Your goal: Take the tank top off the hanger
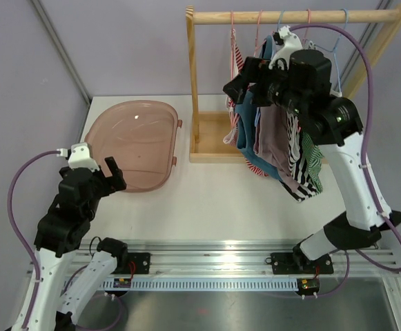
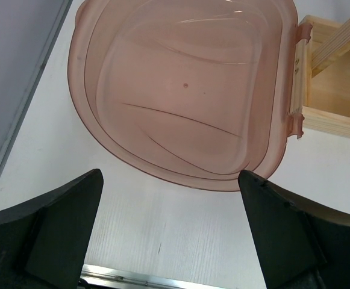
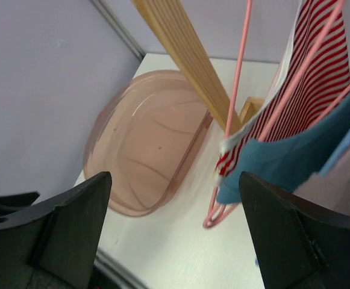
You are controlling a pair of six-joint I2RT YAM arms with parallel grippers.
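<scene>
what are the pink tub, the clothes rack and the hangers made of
Pink tub: likely translucent plastic, glossy; the table shows through it and a light glints on it.
Clothes rack: pale wood, matt, with grain lines along its beam.
Pink hanger: thin smooth rod, coated wire or plastic; cannot tell which.

The top external view looks down from high above and behind the arm bases, wide enough for the white table (image 1: 207,207), the pink tub (image 1: 134,141) and the wooden rack (image 1: 193,83); the left wrist view sits low and close, facing forward over the tub (image 2: 187,90) between its own dark fingers (image 2: 60,229); the right wrist view, raised beside the rack's post (image 3: 187,54), looks down past hanging garments (image 3: 295,150) onto the same tub (image 3: 144,144).
</scene>
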